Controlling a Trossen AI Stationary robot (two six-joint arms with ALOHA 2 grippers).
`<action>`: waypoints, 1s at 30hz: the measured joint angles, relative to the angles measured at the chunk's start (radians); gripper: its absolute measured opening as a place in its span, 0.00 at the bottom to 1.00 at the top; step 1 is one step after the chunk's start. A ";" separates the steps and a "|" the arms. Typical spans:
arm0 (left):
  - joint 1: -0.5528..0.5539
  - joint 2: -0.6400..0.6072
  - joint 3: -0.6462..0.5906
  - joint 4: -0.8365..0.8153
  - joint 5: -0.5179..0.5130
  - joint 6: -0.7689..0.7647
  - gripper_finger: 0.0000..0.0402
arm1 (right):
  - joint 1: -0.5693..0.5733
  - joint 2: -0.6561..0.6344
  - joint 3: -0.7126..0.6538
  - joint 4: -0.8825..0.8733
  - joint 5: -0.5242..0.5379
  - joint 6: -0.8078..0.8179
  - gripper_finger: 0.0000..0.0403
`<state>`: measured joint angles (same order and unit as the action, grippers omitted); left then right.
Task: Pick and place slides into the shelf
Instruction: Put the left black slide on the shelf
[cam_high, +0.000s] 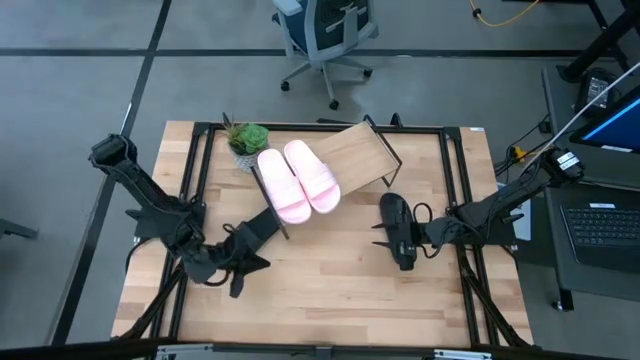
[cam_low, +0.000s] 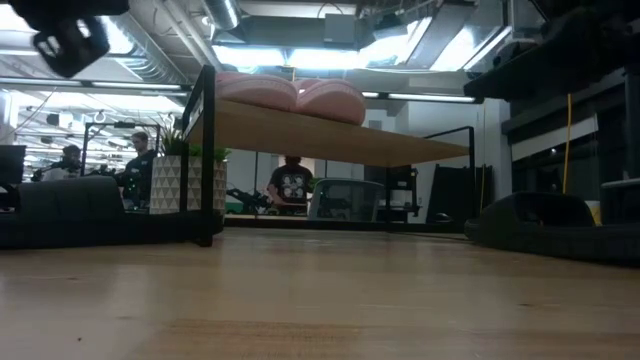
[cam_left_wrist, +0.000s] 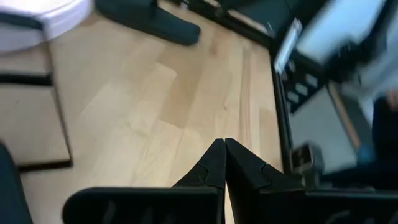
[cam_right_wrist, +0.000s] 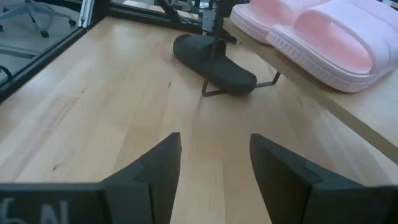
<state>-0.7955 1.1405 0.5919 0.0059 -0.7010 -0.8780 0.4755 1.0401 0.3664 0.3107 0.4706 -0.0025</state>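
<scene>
Two pale pink slides (cam_high: 298, 182) (cam_right_wrist: 323, 34) lie side by side, soles down, on the left part of the slanted wooden shelf (cam_high: 362, 152). One black slide (cam_high: 262, 226) (cam_right_wrist: 211, 59) lies on the table by the shelf's wire leg. My left gripper (cam_high: 250, 265) (cam_left_wrist: 225, 152) is shut just near of it and holds nothing. The other black slide (cam_high: 396, 232) (cam_left_wrist: 155, 22) lies on the table right of centre. My right gripper (cam_high: 379, 234) (cam_right_wrist: 214, 168) stands over it, open, with only bare table between the fingers in its wrist view.
A small potted plant (cam_high: 246, 140) (cam_low: 186, 182) stands at the shelf's far left corner. A black frame (cam_high: 455, 160) runs around the tabletop. Bare wood lies near of both arms (cam_high: 320, 300). An office chair and people show beyond the table.
</scene>
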 joint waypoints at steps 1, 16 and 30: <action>-0.015 0.006 0.000 0.001 -0.039 -0.050 0.00 | 0.000 0.000 0.000 0.001 0.000 0.000 0.48; -0.103 0.150 0.000 -0.305 -0.231 -0.712 0.00 | 0.000 0.000 0.000 0.002 0.001 -0.056 0.48; -0.068 0.154 0.000 -0.381 -0.052 -1.030 0.00 | -0.084 0.000 0.000 0.021 0.001 -0.059 0.48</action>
<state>-0.8631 1.2949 0.5919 -0.3751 -0.7525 -1.9076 0.3914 1.0401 0.3664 0.3313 0.4719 -0.0612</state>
